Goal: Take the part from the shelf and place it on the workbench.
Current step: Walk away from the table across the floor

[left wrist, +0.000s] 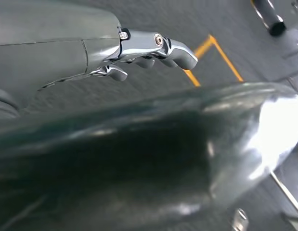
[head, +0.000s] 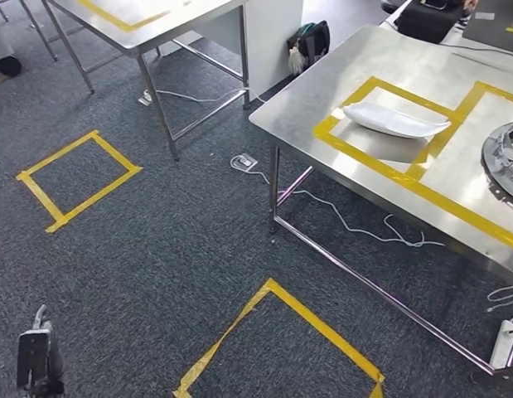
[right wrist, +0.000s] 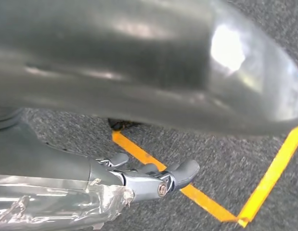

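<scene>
Hanging down at our sides, both hands are holding nothing. We're seeing the left hand in its wrist view with fingers stretched out and a little apart, over grey carpet and a corner of yellow tape. The right hand is looking much the same in its own wrist view, fingers extended and loose, nothing between them, hovering above a yellow tape line on the floor.

Moving outward, in the head view we're looking down at a taped square on the carpet right in front of us, and another taped square further off to the left.

The white part is lying on the steel bench to our right, inside a yellow taped frame, so it's already sitting on the bench. A dark round piece is sitting at the bench's right edge, beside that frame. White cables are trailing across the floor under the bench, and a second steel bench is standing further back on the left.
</scene>
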